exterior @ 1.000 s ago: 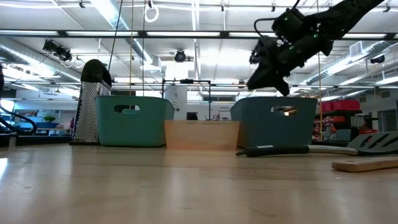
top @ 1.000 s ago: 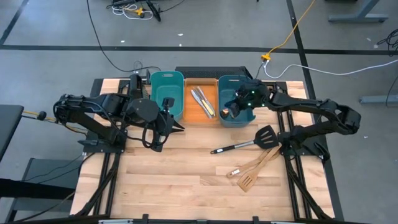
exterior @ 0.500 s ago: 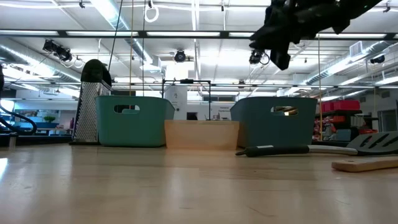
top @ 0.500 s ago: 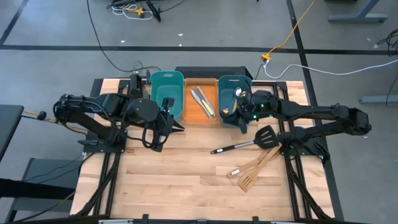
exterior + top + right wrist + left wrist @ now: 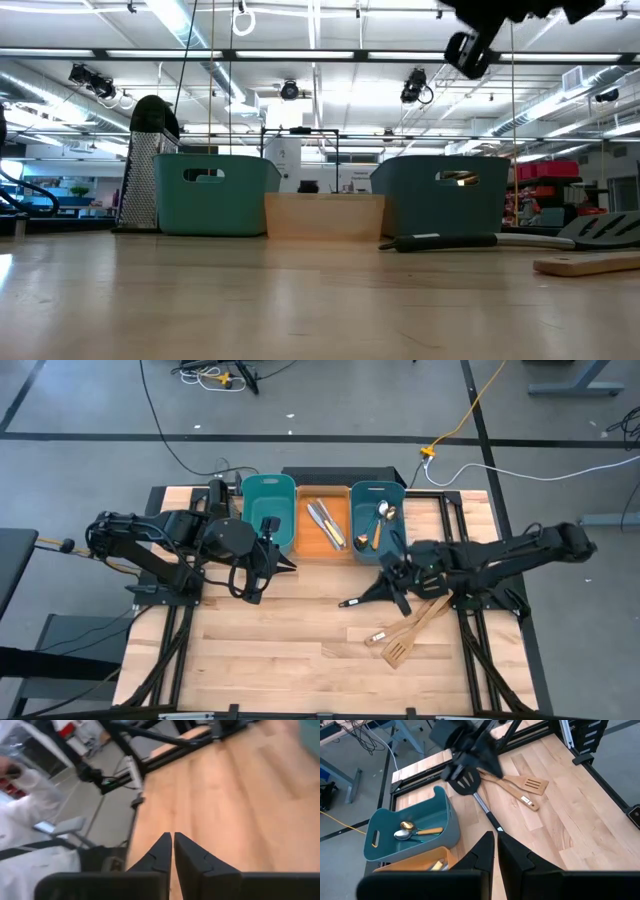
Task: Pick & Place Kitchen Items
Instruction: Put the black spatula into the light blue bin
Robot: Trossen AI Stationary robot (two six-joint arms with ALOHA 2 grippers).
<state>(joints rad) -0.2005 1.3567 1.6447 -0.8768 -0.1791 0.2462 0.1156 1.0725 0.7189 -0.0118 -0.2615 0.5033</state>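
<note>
The right pincer (image 5: 392, 585) has left the right teal bin (image 5: 362, 495) and swung out over the black spatula (image 5: 428, 578) on the table (image 5: 280, 650); its fingers are closed and empty. That bin now holds three spoons (image 5: 383, 513), so a drop looks done and the spatula seems next. The left pincer (image 5: 288, 563), closed too, waits in front of the left teal bin (image 5: 270, 485). Count: two teal bins, one orange bin (image 5: 313, 540) with silver cutlery, one black spatula, two wooden spatulas (image 5: 412, 628) on the table's right.
</note>
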